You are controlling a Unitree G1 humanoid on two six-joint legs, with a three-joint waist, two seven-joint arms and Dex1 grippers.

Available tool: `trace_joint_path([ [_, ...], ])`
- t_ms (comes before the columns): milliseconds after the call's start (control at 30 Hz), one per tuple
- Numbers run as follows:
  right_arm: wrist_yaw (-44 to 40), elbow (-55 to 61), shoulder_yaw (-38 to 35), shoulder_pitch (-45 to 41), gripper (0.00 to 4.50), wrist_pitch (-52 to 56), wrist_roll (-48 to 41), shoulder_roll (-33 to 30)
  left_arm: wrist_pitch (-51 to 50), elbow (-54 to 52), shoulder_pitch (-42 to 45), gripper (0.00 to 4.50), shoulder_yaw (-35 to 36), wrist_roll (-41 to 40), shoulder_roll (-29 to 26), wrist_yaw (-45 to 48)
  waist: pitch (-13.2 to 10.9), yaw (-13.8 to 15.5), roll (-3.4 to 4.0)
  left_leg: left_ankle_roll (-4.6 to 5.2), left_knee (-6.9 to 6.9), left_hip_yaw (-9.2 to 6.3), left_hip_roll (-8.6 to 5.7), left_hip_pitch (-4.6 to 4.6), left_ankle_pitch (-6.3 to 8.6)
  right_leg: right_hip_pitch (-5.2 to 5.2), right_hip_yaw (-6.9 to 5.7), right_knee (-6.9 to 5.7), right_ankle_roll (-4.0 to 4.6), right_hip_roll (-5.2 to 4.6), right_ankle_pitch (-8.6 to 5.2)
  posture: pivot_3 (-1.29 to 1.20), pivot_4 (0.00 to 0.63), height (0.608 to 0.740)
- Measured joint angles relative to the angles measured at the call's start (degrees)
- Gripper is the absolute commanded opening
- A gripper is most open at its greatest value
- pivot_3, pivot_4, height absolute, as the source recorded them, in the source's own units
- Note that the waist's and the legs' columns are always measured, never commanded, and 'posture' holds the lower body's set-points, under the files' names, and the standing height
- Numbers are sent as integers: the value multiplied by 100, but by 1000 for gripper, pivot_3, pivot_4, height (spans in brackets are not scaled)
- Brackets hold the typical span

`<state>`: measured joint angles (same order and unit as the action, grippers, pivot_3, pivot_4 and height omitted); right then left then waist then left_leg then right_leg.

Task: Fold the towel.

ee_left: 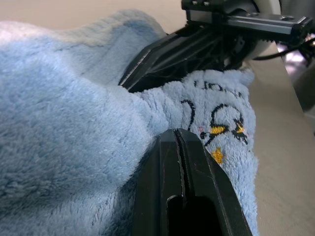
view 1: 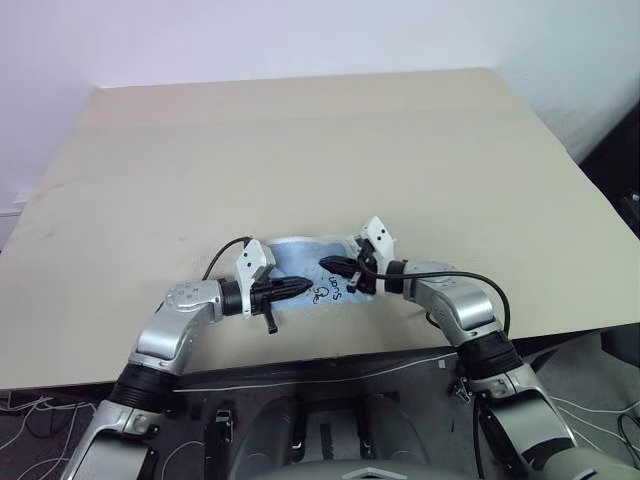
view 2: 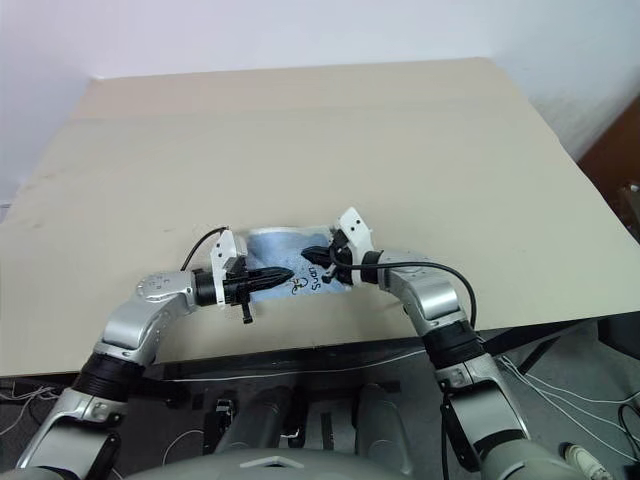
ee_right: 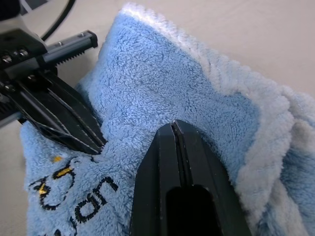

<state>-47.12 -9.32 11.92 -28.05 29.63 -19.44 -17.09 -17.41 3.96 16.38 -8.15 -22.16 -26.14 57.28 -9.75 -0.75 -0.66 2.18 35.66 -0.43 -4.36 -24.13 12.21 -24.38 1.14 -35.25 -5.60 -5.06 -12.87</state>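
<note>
- Both grippers are met over the towel (view 1: 318, 272): left gripper (view 1: 302, 286) is pinched fully shut, fingers pressed together with the tip buried in the pile, and right gripper (view 1: 330, 264) is closed tight the same way, facing it from the other side.
- Whether any cloth is actually trapped between either pair of fingers can't be told; in the wrist views the tips are seen pushed against the fabric, with no fold clearly clamped.
- Towel is found folded into a small, fairly flat rectangle near the front edge of the table (view 1: 300, 150), right at that edge's middle, with the rest of the tabletop stretched out beyond it.
- Printed mark (ee_left: 216, 125), dark lettering with little yellow bits, is turned up on the towel between the two gripper tips.
- Whitish stitched edging (ee_right: 216, 64) is seen running along the towel's far side.
- Handling-wise, it's judged light, floppy terry: no stiffness at all, so it'll sag and drape from wherever it's pinched, and nothing can be broken.
- Fluffy pile should be grippy, not slippery, but a shallow pinch could slide off.
- Best hold is probably the stitched edging near two corners, since the hem is firmer and the fold stays square that way.
</note>
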Motion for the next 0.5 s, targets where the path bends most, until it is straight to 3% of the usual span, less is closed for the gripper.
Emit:
trace_joint_path([
  [100,-207,15,-194,-16,1147,265,-327,19,-58,-67,-85,0,89,-158,-26,105,-1,-3,-1,0,0,0,0,-5,0,-3,0,0,-1,0,1,0,150,740],
  [200,-286,14,-468,-174,2146,646,-637,2,-350,-284,-119,607,309,-422,-85,122,-2,-6,1,0,3,0,0,-14,0,-11,1,-1,-1,0,1,0,150,740],
  [400,-513,-2,-983,-776,4266,1283,-1034,-560,-749,-564,-23,2648,1047,-906,-363,3,-2,0,0,1,-1,0,0,-20,0,-17,-3,3,-2,0,1,0,150,740],
  [433,-580,-31,-1012,-803,4500,1346,-1039,-673,-821,-595,-32,3009,1147,-982,-454,9,-2,-1,0,2,-2,-1,0,-23,1,-19,-4,5,-2,0,1,0,150,740],
  [500,-740,-190,-1028,-863,4500,1495,-1076,-838,-853,-650,-104,3753,1251,-1024,-687,108,-2,-10,1,3,-2,0,0,-26,1,-22,-1,6,-2,-1,1,0,150,740],
])
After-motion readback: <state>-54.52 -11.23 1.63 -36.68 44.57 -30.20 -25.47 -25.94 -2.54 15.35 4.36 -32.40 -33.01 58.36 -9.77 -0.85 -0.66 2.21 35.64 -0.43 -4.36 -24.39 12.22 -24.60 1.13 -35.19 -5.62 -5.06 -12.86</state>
